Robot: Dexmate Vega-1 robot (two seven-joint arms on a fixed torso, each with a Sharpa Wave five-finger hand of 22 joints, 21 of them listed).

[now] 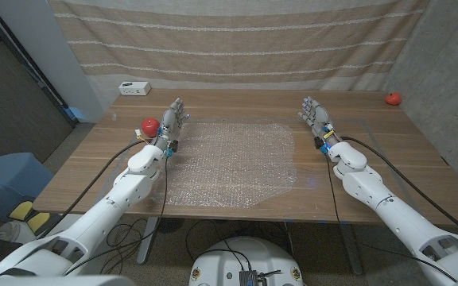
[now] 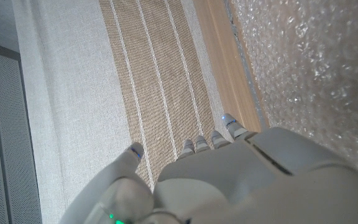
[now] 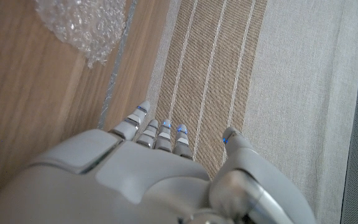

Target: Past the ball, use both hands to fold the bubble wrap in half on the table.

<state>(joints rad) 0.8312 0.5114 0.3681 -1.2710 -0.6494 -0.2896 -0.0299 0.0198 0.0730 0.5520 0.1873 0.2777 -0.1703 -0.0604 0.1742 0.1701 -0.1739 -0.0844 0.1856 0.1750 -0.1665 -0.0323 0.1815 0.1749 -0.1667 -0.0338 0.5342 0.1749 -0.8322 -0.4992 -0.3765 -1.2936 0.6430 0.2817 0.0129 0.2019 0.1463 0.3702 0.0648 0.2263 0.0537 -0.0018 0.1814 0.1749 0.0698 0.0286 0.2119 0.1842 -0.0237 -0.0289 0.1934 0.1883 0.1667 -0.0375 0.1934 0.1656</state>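
A sheet of clear bubble wrap point(image 1: 230, 163) lies spread flat and unfolded across the middle of the brown wooden desk point(image 1: 388, 135), reaching from near the far part of the desk down to its near edge, with an uneven outline on the right side. The left robot hand point(image 1: 173, 119) stands at the sheet's far left corner, just beside or at its left edge, fingers stretched forward and apart with nothing held; whether it touches the wrap cannot be told from the head view. In the left wrist view the same left robot hand point(image 2: 229, 168) shows its pale grey palm side, fingers extended toward the striped beige curtain point(image 2: 160, 68), and the bubble wrap point(image 2: 316, 68) lies close along its side on the desk. A small red ball point(image 1: 149, 125) sits on the desk just to the left of the left robot hand, nearly touching it. The right robot hand point(image 1: 315, 113) hovers above bare wood just past the sheet's right edge, slightly apart from it, fingers spread wide and holding nothing. In the right wrist view the right robot hand point(image 3: 154, 174) points at the curtain, and a corner of the bubble wrap point(image 3: 82, 25) lies on the wood off to one side, clear of the fingers. A second small red object point(image 1: 393, 98) rests at the desk's far right corner, and a small white box point(image 1: 134, 88) sits at the far left.
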